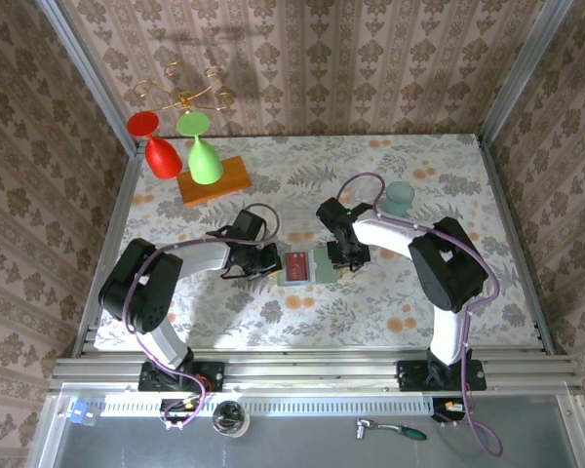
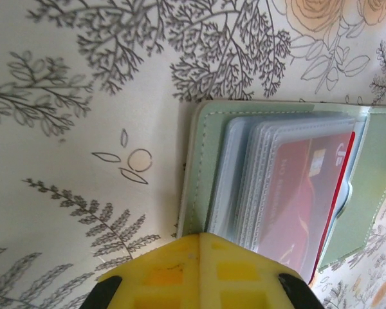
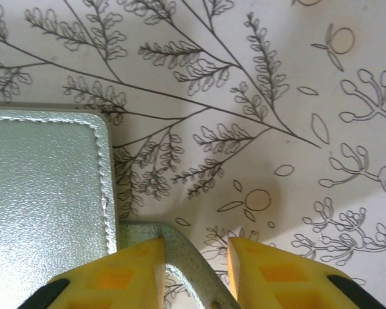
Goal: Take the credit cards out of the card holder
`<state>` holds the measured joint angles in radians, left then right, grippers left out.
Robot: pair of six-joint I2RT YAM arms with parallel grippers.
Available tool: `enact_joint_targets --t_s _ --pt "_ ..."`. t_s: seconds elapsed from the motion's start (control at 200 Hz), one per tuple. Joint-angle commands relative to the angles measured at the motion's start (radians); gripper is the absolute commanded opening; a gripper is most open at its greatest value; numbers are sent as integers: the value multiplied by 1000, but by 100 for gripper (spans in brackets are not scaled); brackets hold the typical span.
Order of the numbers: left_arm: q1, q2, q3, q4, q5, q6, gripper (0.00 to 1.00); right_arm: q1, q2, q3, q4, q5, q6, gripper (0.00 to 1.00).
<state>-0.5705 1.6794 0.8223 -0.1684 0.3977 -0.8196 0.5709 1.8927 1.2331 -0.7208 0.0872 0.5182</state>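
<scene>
We see the red card [image 2: 296,193] only through cloudy sleeves [image 2: 244,167], its print blurred; the card holder [image 2: 202,161] runs off the picture's edge, its left end hidden under the left end effector [image 2: 199,248].

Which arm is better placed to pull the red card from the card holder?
Right, probably: the right claw stands open astride the snap tab, free to reach the red card, while the left claw is shut against the card holder's edge, seemingly steadying it.

The place is a robot test cell dressed up like a home. Patterned wallpaper [image 1: 322,68] covers walls held in bare metal framing [image 1: 312,369]. A flowered cloth [image 1: 409,312] covers the table. The left arm [image 1: 161,278] and the right arm [image 1: 448,268] are bolted to the front rail.
</scene>
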Motion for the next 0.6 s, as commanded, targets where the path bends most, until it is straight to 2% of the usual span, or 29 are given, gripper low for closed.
enact_joint_targets --t_s 0.0,0.275,0.595 --pt "-11 1 -24 -88 -38 -21 4 -24 -39 -35 -46 76 -25 34" --pt "-19 11 -17 -78 -42 -44 4 -66 -68 -68 -56 87 -52 40" --pt "-23 -16 -4 -42 -13 -52 6 -68 -66 -78 -32 48 -53 40"
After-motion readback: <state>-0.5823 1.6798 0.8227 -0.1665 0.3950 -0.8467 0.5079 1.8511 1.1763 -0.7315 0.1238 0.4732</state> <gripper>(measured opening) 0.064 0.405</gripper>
